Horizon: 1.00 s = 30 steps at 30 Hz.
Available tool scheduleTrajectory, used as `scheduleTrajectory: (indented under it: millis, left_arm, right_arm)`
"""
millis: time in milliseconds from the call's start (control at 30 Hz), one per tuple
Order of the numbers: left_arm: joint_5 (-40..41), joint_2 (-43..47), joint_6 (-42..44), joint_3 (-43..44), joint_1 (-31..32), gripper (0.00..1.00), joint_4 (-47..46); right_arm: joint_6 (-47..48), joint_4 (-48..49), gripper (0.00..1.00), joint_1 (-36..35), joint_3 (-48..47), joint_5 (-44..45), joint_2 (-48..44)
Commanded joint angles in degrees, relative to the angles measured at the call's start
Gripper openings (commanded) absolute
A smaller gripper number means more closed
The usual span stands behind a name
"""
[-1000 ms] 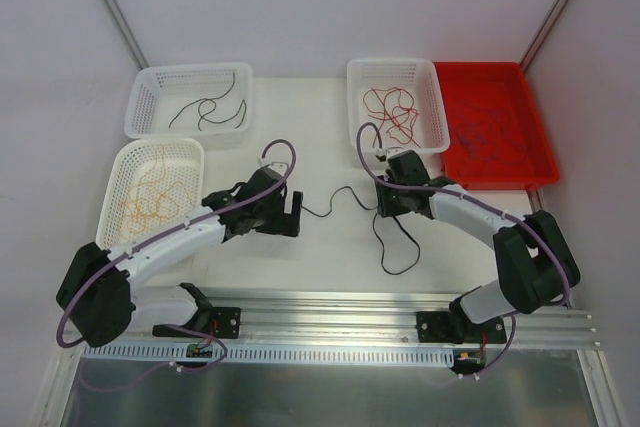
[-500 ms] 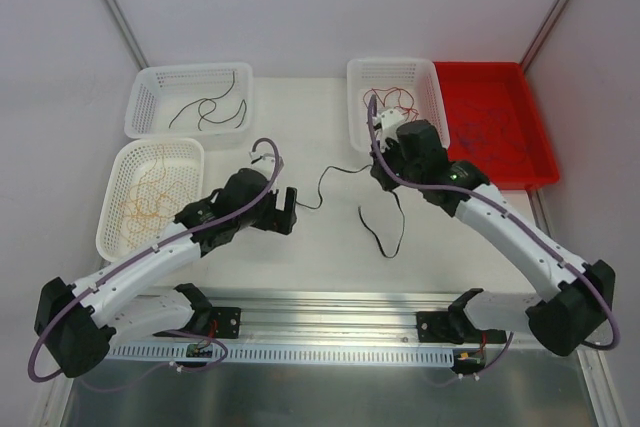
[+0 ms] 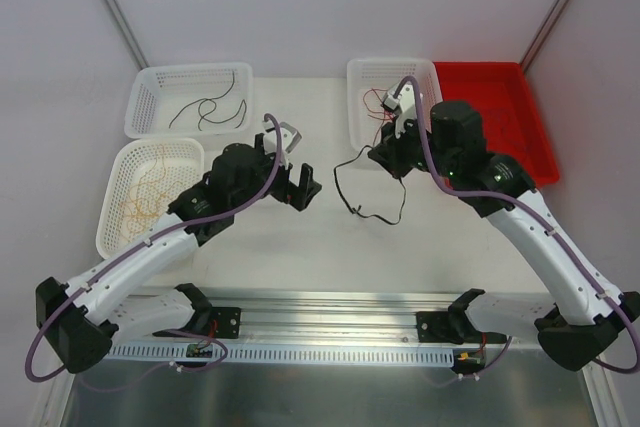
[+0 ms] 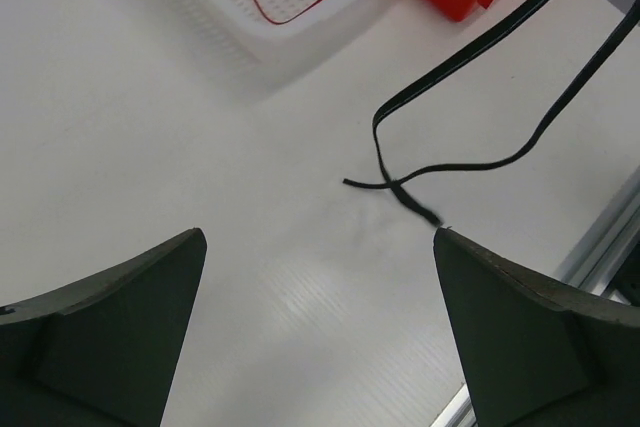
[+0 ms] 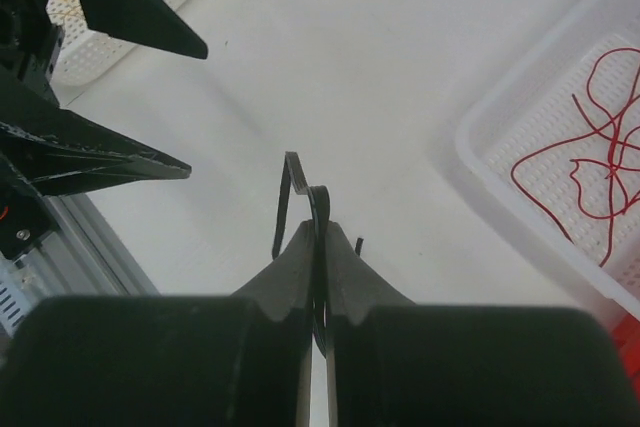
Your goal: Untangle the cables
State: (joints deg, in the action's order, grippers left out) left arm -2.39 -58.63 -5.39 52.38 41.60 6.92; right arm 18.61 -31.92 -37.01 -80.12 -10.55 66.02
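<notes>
Your right gripper pinching black cable, tail trailing on table toward near edge; left gripper gaping wide.

- A white table fills the middle of the room.
- A plain pale wall stands at the far side.
- A thin gray metal bar slants up at the far left, and another bar at the far right.
- A silver metal rail runs along the near edge of the table.
- A shiny metal sheet lies nearest.
- The light is soft and even.
</notes>
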Motion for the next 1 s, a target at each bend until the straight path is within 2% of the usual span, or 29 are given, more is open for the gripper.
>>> scheduleTrajectory:
  millis: [0,367,533,667,767,833,900,933,967]
  left_arm:
    - [-6.65,-2.45,3.28,3.25,0.23,0.99,-6.82]
    - [-21.06,-10.36,2.05,6.42,0.93,0.99,-12.45]
    - [-22.30,-11.41,0.56,6.07,2.16,0.98,-14.65]
    - [-23.01,-12.21,-0.76,5.89,2.43,0.90,-15.53]
    - [-22.92,-12.38,-1.03,5.54,2.34,0.71,-15.88]
    - [-22.66,-12.38,-1.20,5.36,2.34,0.44,-15.79]
    - [-22.22,-12.12,-1.38,5.10,2.34,0.26,-15.79]
    - [-21.96,-11.77,-1.47,5.01,2.34,0.11,-15.79]
    - [-21.26,-11.60,-1.73,4.93,2.34,0.06,-15.88]
  right_arm:
    - [0.99,-0.69,0.04,-0.51,-2.94,-4.74,-0.01]
    - [-0.50,1.77,0.05,-1.75,-3.12,-7.65,0.16]
    - [-2.08,3.35,0.05,-2.45,-2.33,-8.35,0.51]
    - [-3.14,5.02,0.05,-2.80,-1.62,-8.88,0.78]
    - [-3.58,5.64,0.05,-2.80,-1.01,-9.14,0.60]
    - [-3.76,5.64,0.05,-2.89,-0.66,-8.88,0.60]
    - [-3.93,5.64,0.05,-2.89,-0.04,-8.70,0.52]
    - [-4.11,5.64,0.06,-2.89,0.22,-8.70,0.43]
    - [-4.11,5.90,0.06,-2.89,0.92,-8.44,0.34]
